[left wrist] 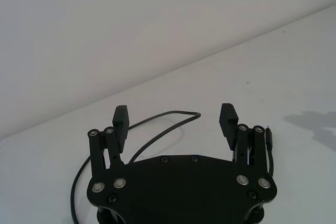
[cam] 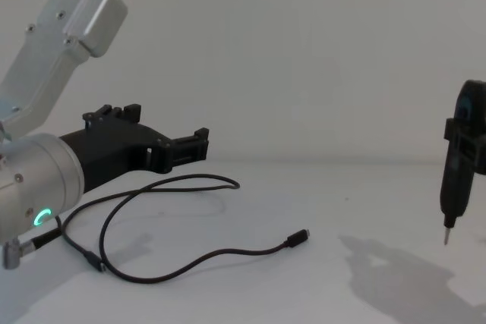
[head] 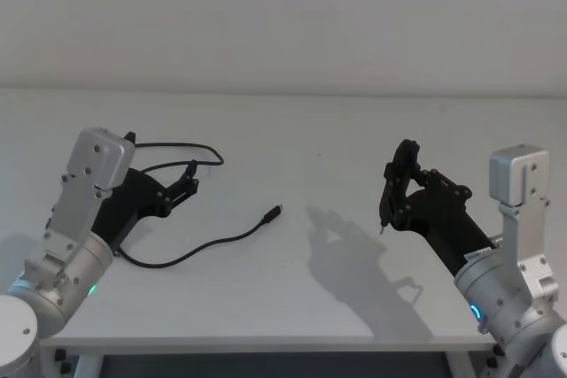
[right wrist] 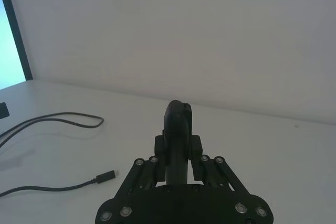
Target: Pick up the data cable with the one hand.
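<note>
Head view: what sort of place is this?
Probably a robot test bench rather than a home: a bare white table, a blank white wall, one data cable, the left claw open near its loop, and the right claw holding a black tool.

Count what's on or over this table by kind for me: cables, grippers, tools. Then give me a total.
Cable: 1
Grippers: 2, the left gripper with fingers open, the right gripper shut on the tool
Tool: 1, black with a thin metal tip
Total: 4
</note>
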